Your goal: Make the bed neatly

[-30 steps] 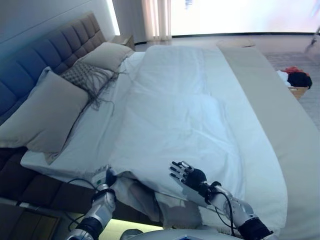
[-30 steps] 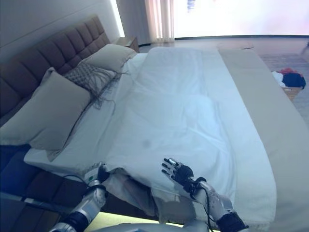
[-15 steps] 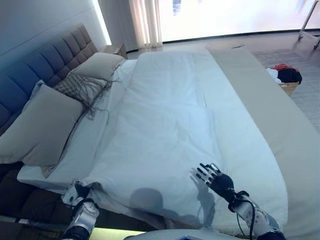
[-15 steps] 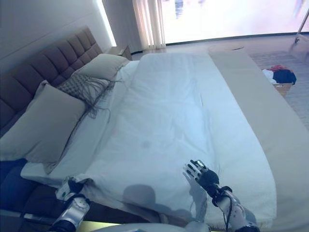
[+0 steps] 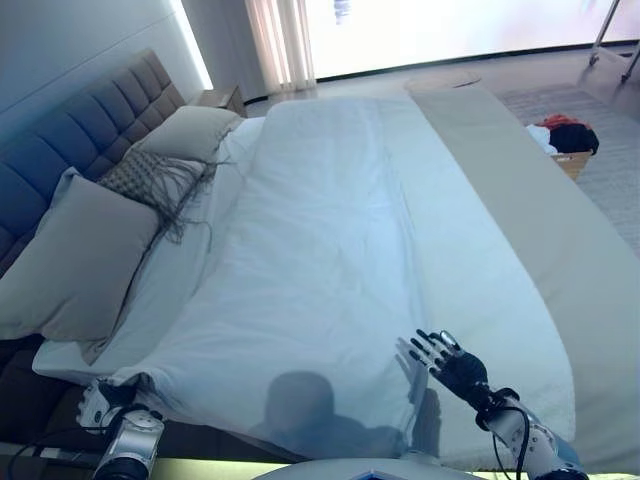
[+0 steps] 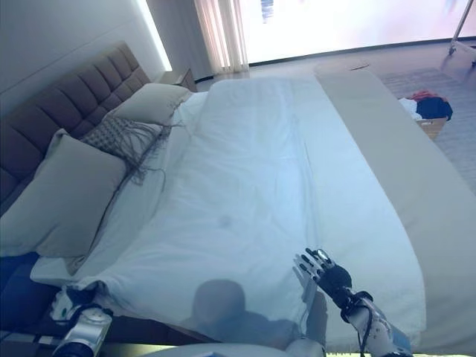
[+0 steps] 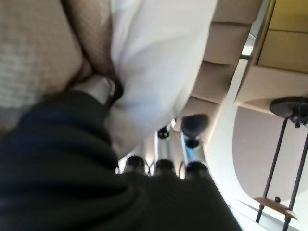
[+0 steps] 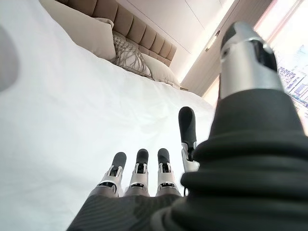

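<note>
A white duvet (image 5: 320, 250) lies spread lengthwise down the bed, running from the far end at 12 o'clock to the near edge at 6 o'clock, mostly flat with soft creases along its middle. Its near corner at about 8 o'clock hangs over the mattress edge, and the left hand (image 5: 105, 400) sits right at that corner. In the left wrist view white cloth is bunched against the hand (image 7: 103, 89), and the thumb appears to press into it, though the picture is too close to be certain; the fingers look curled around the fabric. The right hand (image 5: 452, 362) is at about 5 o'clock, palm facing up, its fingers (image 8: 139, 166) straight and slightly fanned, holding nothing; whether the fingertips touch the cloth cannot be told. A beige bedspread (image 5: 540, 220) runs along the 3 o'clock side of the bed, beside the duvet. At 9 to 10 o'clock a large beige pillow (image 5: 75, 255) leans against the padded headboard (image 5: 70, 150), with a patterned fringed cushion (image 5: 150, 175) next to it and a second beige pillow (image 5: 195, 130) farther toward 11 o'clock. At 2 o'clock a basket of clothes (image 5: 565, 145) stands on the floor, well apart from the bed.
</note>
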### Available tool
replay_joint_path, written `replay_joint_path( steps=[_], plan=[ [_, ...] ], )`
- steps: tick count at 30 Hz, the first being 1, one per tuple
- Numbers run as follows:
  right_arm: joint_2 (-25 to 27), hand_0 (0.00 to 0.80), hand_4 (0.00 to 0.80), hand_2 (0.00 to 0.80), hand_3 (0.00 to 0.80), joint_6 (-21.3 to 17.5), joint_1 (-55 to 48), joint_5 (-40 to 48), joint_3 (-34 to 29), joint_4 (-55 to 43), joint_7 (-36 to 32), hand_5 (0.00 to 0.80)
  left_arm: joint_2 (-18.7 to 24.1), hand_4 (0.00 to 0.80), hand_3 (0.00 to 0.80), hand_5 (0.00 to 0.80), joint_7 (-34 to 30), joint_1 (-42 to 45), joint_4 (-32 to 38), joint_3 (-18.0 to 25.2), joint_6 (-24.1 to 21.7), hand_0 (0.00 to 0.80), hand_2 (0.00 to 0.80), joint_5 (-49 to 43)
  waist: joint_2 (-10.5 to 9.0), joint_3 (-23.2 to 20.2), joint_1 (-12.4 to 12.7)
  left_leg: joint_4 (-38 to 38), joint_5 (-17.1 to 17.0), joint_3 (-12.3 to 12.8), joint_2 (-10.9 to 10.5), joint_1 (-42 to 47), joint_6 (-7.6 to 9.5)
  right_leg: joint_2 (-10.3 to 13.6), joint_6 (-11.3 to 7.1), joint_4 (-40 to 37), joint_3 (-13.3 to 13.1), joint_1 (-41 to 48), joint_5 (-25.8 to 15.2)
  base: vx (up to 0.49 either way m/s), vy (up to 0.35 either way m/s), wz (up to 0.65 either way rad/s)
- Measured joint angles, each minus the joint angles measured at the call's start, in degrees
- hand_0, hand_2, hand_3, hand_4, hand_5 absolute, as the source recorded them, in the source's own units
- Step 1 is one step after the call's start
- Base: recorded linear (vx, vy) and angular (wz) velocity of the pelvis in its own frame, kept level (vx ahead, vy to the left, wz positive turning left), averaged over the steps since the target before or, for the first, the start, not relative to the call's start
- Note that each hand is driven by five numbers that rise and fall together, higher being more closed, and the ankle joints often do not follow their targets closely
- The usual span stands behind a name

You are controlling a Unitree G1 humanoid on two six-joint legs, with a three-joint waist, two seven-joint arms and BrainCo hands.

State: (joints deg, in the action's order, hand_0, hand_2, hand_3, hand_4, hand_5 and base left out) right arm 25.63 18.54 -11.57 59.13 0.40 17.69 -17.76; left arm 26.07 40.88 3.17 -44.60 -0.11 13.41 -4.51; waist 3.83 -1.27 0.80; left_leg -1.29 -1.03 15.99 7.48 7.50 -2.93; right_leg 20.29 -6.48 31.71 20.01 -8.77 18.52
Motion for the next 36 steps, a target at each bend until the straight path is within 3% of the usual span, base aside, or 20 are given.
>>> replay_joint_path(
  steps=[4, 18, 20, 24, 28, 30, 32, 34, 35, 36],
  plan=[
    [0.02, 0.000, 0.000, 0.000, 0.000, -0.63, -0.04, 0.03, -0.02, 0.05, 0.35, 0.000, 0.49, 0.800, 0.800, 0.800, -1.32, 0.67, -0.43, 2.36, 1.05, 0.800, 0.800, 3.04, 0.13, 0.08, 0.03, -0.07, -0.80, -0.58, 0.25, -0.22, -0.87, -0.02, 0.03, -0.58, 1.04, 0.60, -0.02, 0.003, 0.016, 0.06],
    [-0.02, 0.000, 0.000, 0.000, 0.000, -2.95, 0.22, 0.12, 0.32, 0.02, 3.31, 0.000, 2.50, 0.800, 0.800, 0.800, -2.63, -1.23, -7.98, 8.24, 3.78, 0.800, 0.800, 11.09, 0.22, 0.14, 0.03, 0.38, -1.33, -1.16, 1.45, -0.18, -0.81, -1.38, 0.09, -3.51, 3.49, 2.84, -0.07, 0.008, -0.004, -0.02],
    [-0.07, 0.000, 0.000, 0.000, 0.000, -3.03, 0.18, 0.12, 0.32, 0.00, 3.32, 0.000, 2.95, 0.800, 0.800, 0.800, -2.95, -2.00, -8.20, 8.69, 4.83, 0.800, 0.800, 11.07, -0.05, 0.18, -0.01, 0.76, -2.40, -1.63, 1.31, -0.30, -2.43, -1.46, 0.19, -4.14, 4.02, 3.39, -0.15, 0.031, -0.013, 0.05],
    [-0.27, 0.000, 0.000, 0.000, 0.000, -3.14, 0.22, 0.12, 0.59, -0.03, 3.13, 0.000, 6.06, 0.800, 0.800, 0.800, -3.56, -2.04, -8.43, 11.07, 6.90, 0.800, 0.800, 13.91, -1.69, 0.19, -0.04, 4.58, -2.64, -3.66, 2.09, -1.37, -3.13, -1.98, 0.56, -6.03, 4.30, 5.43, -0.37, 0.023, -0.002, -0.05],
    [-0.11, 0.000, 0.000, 0.000, 0.000, -4.00, 0.23, 0.12, 0.64, 0.09, 2.15, 0.000, 8.69, 0.800, 0.800, 0.800, -4.72, -2.13, -10.42, 15.22, 7.07, 0.800, 0.800, 16.70, -2.38, 0.23, -0.44, 4.17, -2.89, -3.59, 1.98, -0.80, -4.01, -2.01, 0.64, -6.04, 4.28, 5.55, -0.47, 0.006, -0.004, -0.05],
    [-1.86, 0.000, 0.000, 0.000, 0.000, -3.62, 0.27, 0.15, 1.10, 0.55, 2.05, 0.000, 10.06, 0.800, 0.800, 0.800, -5.99, -2.49, -10.50, 15.57, 7.13, 0.800, 0.800, 16.67, -5.29, 0.69, -0.19, 13.11, -0.12, -3.53, 1.19, -5.99, -5.43, -0.87, -0.22, -9.75, 4.38, 8.29, -1.48, 0.000, 0.000, 0.00],
    [-1.91, 0.000, 0.000, 0.000, 0.000, -3.64, 0.85, 0.69, 1.03, 0.26, 2.04, 0.000, 10.02, 0.800, 0.800, 0.800, -6.60, -1.86, -10.45, 15.29, 8.01, 0.800, 0.800, 16.67, -3.44, 0.99, 0.07, 7.09, -3.97, -2.69, 1.19, -6.28, -2.89, -2.53, -0.66, -11.15, 4.50, 10.69, -2.18, 0.015, -0.021, -0.14],
    [-2.49, 0.000, 0.000, 0.000, 0.000, -3.33, 0.65, 0.72, 1.36, 0.39, 2.01, 0.000, 10.16, 0.471, 0.471, 0.471, -6.61, -1.67, -10.39, 15.30, 8.42, 0.471, 0.471, 16.63, -3.58, 0.91, 0.11, 3.38, -4.09, -2.76, 0.83, -3.83, -3.01, -2.55, -1.69, -12.51, 4.37, 11.51, -2.05, 0.019, -0.020, -0.09],
    [-2.51, 0.000, 0.000, 0.000, 0.000, -3.33, 0.67, 0.72, 1.08, 0.44, 2.05, 0.000, 9.97, 0.000, 0.000, 0.000, -6.59, -1.92, -10.20, 15.32, 8.29, 0.000, 0.000, 16.54, -3.44, 0.98, 0.00, 2.11, -4.09, -2.87, 0.77, -3.71, -3.01, -2.69, -1.90, -12.77, 4.66, 11.21, -2.29, 0.018, -0.008, 0.05],
    [-2.52, 0.000, 0.000, 0.000, 0.000, -3.21, 0.61, 0.72, 1.03, 0.51, 2.09, 0.000, 10.06, 0.000, 0.000, 0.000, -6.59, -1.90, -10.21, 15.43, 8.16, 0.000, 0.000, 16.52, -3.42, 1.00, 0.10, 1.17, -4.10, -2.84, 0.66, -3.32, -2.99, -2.70, -1.99, -12.84, 4.89, 11.05, -2.39, 0.018, -0.006, 0.12]
  ],
)
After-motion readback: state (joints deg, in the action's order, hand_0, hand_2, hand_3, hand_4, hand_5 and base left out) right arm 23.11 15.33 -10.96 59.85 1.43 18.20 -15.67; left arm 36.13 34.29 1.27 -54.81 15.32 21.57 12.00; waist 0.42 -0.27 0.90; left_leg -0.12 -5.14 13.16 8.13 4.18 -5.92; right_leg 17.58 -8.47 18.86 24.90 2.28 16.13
